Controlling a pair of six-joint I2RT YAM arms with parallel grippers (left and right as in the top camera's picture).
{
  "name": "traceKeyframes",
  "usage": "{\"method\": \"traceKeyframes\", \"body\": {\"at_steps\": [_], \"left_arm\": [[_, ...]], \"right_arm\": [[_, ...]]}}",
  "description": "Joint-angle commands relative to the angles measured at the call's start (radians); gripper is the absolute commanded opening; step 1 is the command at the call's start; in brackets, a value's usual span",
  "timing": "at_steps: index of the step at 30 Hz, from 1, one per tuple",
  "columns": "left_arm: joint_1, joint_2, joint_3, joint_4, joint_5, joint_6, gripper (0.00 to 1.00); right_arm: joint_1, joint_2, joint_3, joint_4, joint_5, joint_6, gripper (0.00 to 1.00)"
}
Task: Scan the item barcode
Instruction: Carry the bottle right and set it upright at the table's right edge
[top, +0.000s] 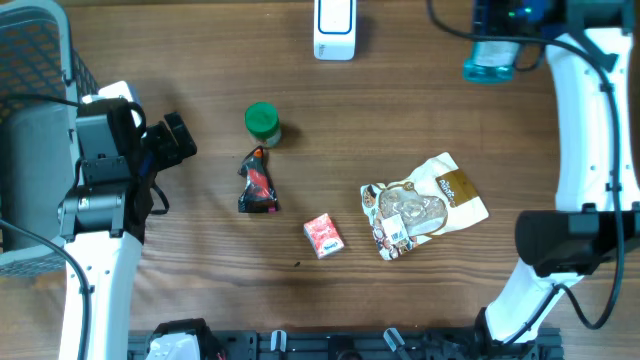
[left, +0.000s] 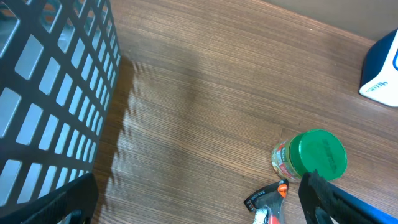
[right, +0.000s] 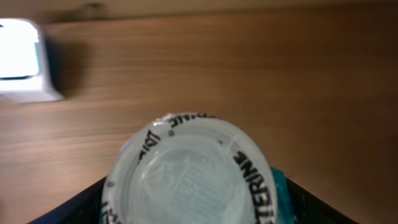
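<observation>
Round embossed plastic bottle (right: 186, 174) sits in right hand (right: 193, 210).

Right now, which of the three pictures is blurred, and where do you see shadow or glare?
Right wrist view: the bottle sits very close and soft, and the white scanner is blurred and overexposed. Left wrist view: sharp; the basket casts a mesh shadow on the table. Overhead view: even light, sharp.

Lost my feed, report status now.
Left gripper open, empty. Right gripper holding mouthwash bottle. Nothing between it and scanner.
</observation>
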Motion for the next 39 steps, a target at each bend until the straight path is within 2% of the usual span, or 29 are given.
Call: {"method": "traceKeyframes", "body": {"at_steps": [1,3,4,5,6,9,12,21,25,28,32,39], "left_arm": [[-0.003,0.003,0.006,0.003,0.005,-0.009,1.00],[-0.003,0.003,0.006,0.003,0.006,-0.009,1.00],[-0.003,0.003,0.006,0.003,0.005,-0.009,1.00],[-0.003,0.003,0.006,0.003,0.005,-0.009,1.00],[-0.003,0.003,0.006,0.003,0.006,-0.009,1.00],[-0.003,0.003,0.006,0.003,0.006,-0.009,1.00],[-0.003,0.003,0.006,0.003,0.005,-0.009,1.00],[-0.003,0.003,0.006,0.003,0.005,-0.009,1.00],[-0.003,0.003,0.006,0.003,0.006,-0.009,1.00],[-0.003,0.003,0.006,0.003,0.006,-0.009,1.00],[-0.003,0.003,0.006,0.003,0.006,-0.009,1.00],[-0.003,0.003,0.006,0.003,0.005,-0.009,1.00]], "right_arm": [[-0.086,-0.003,0.014,-0.013,0.147,0.097,0.61],[-0.149,0.010,0.013,-0.010,0.154,0.140,0.60],[-0.175,0.021,0.013,-0.010,0.156,0.163,0.54],[-0.201,0.026,0.012,-0.012,0.159,0.192,0.45],[-0.232,0.037,0.005,-0.006,0.166,0.225,0.44],[-0.266,0.050,-0.008,-0.001,0.200,0.291,0.46],[-0.269,0.055,-0.008,-0.001,0.252,0.338,0.54],[-0.269,0.056,-0.032,0.038,0.290,0.417,0.56],[-0.269,0.056,-0.175,0.185,0.307,0.418,0.57],[-0.269,0.056,-0.297,0.313,0.323,0.420,0.66],[-0.290,0.056,-0.402,0.383,0.331,0.422,0.67],[-0.405,0.056,-0.584,0.496,0.331,0.411,0.67]]}}
